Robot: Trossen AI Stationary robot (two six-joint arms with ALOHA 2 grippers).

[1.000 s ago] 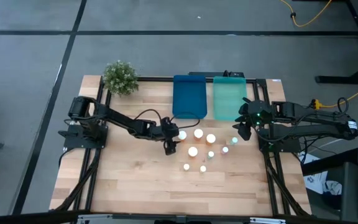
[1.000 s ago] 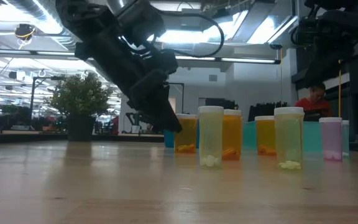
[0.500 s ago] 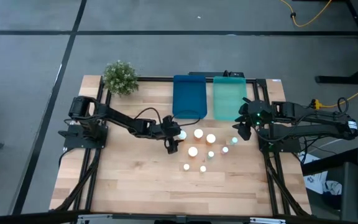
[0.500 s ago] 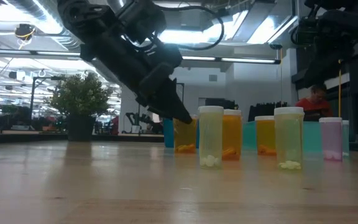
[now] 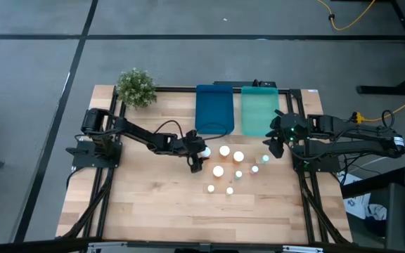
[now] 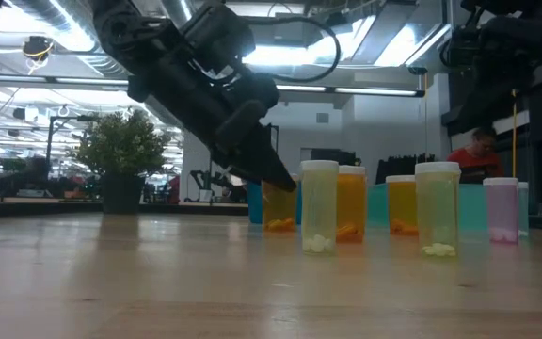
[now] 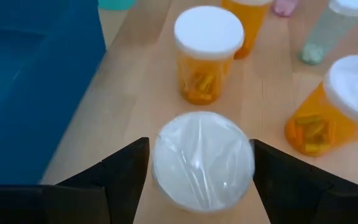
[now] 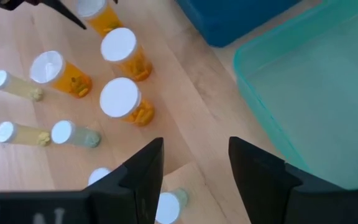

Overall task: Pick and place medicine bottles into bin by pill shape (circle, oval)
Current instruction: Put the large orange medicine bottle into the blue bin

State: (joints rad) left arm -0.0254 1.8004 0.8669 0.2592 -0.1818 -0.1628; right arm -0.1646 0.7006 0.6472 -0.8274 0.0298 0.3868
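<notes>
— 9 counted among the medicine bottles (image 5: pixel 224 150)?
— Yes, 9, all standing upright mid-bench, white caps up, close in front of the 2 trays.
— And the trays?
— Lying side by side at the bench's far edge: dark blue tray (image 5: pixel 214 109) on the left, teal tray (image 5: pixel 259 109) on the right. Potted plant (image 5: pixel 136 87) off toward the far left corner.
— Left gripper (image 5: pixel 198 157)?
— Down at the cluster's left end, spread wide and straddling the amber bottle (image 7: pixel 202 165) nearest the blue tray. 1 finger (image 7: pixel 126 171) either side of its white cap. Cannot tell whether touching.
— Right gripper (image 8: pixel 196 146)?
— Hovering above the bench by the teal tray's near right corner, fingers parted over bare wood. Not far from the cluster's right end.
</notes>
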